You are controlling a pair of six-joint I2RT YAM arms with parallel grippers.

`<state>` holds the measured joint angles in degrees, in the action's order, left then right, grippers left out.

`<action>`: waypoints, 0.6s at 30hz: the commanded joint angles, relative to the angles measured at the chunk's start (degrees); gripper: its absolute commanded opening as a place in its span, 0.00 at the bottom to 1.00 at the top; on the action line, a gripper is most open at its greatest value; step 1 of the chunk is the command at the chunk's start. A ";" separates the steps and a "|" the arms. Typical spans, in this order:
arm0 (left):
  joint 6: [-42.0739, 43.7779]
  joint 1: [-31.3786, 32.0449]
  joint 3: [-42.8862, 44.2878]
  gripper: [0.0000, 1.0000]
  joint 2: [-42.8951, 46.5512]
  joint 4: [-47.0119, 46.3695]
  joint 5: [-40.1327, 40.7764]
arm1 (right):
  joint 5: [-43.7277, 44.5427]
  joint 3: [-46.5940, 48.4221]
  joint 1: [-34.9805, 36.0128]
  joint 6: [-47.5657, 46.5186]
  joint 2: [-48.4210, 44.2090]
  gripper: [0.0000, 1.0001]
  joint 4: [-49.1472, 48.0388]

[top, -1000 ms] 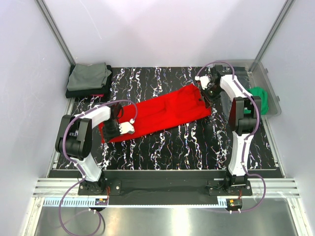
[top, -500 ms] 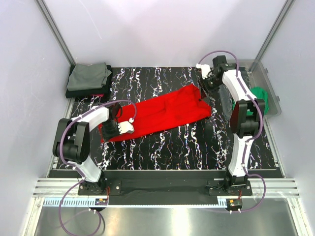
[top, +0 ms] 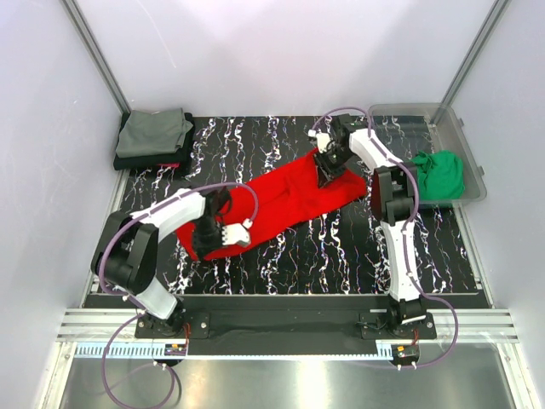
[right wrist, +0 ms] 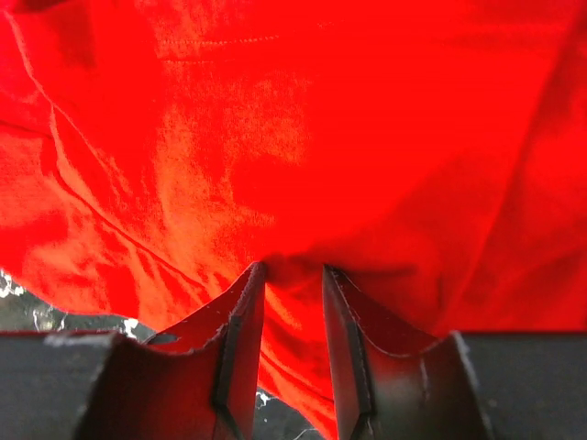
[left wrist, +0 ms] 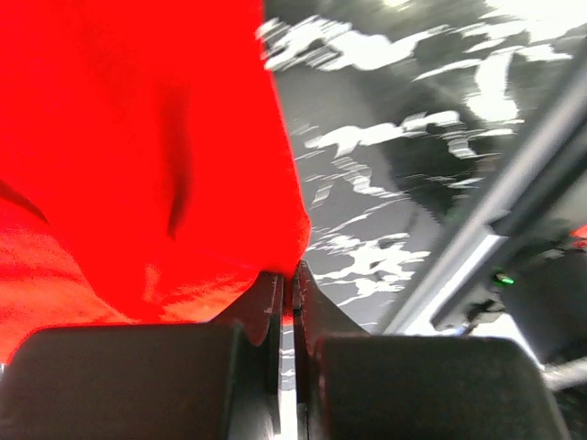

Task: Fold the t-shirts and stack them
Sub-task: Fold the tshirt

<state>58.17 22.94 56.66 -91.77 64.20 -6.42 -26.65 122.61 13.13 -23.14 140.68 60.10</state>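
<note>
The red t-shirt (top: 281,198) lies slantwise across the black marbled table (top: 341,247), folded into a long band. My left gripper (top: 203,244) is at its near left end, shut on the cloth's edge. In the left wrist view the red t-shirt (left wrist: 138,137) hangs pinched between the tips of the left gripper (left wrist: 293,275). My right gripper (top: 326,173) is down on the shirt's far right part. In the right wrist view the right gripper (right wrist: 293,270) is open, its jaws parted with a ridge of the red t-shirt (right wrist: 367,110) between them.
A green t-shirt (top: 436,175) lies in a clear bin (top: 467,141) at the right edge. A grey-olive t-shirt (top: 153,129) sits folded on a dark one (top: 140,160) at the back left corner. Metal frame posts (top: 92,51) stand at both back corners.
The right arm left the shirt's far right corner, swung left and came down on the cloth with wider jaws. The left gripper moved right and nearer, carrying the shirt's left end.
</note>
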 commanded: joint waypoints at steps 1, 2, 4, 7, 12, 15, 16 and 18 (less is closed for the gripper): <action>-0.16 3.68 3.27 0.00 1.42 4.88 -6.50 | 1.69 5.79 0.93 1.77 0.90 0.39 -0.50; -0.16 5.78 3.89 0.00 1.24 5.31 -6.77 | 3.17 6.41 1.55 2.04 2.21 0.39 -0.77; -0.43 8.77 6.07 0.00 -0.33 5.67 -7.90 | 4.59 8.86 2.43 2.22 4.50 0.40 -1.12; -1.13 12.38 9.50 0.00 -3.14 6.19 -9.58 | 6.61 13.95 3.83 2.66 8.36 0.43 -1.12; -1.39 16.96 13.20 0.00 -5.88 6.90 -11.25 | 11.35 27.83 5.15 0.90 17.50 0.49 1.07; -1.75 19.94 15.23 0.00 -7.72 7.07 -11.34 | 15.22 41.64 5.77 -1.91 23.93 0.56 3.98; -2.09 21.34 16.88 0.00 -8.68 7.07 -11.60 | 17.06 40.79 5.86 -2.78 23.24 0.59 1.28; -2.62 22.84 18.74 0.00 -9.83 7.08 -11.95 | 18.74 36.41 6.03 -3.84 20.96 0.65 -5.82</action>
<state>56.47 43.79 71.31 -100.60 70.46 -15.31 -14.63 160.79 18.81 -23.79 161.21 59.86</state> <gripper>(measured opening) 0.025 0.619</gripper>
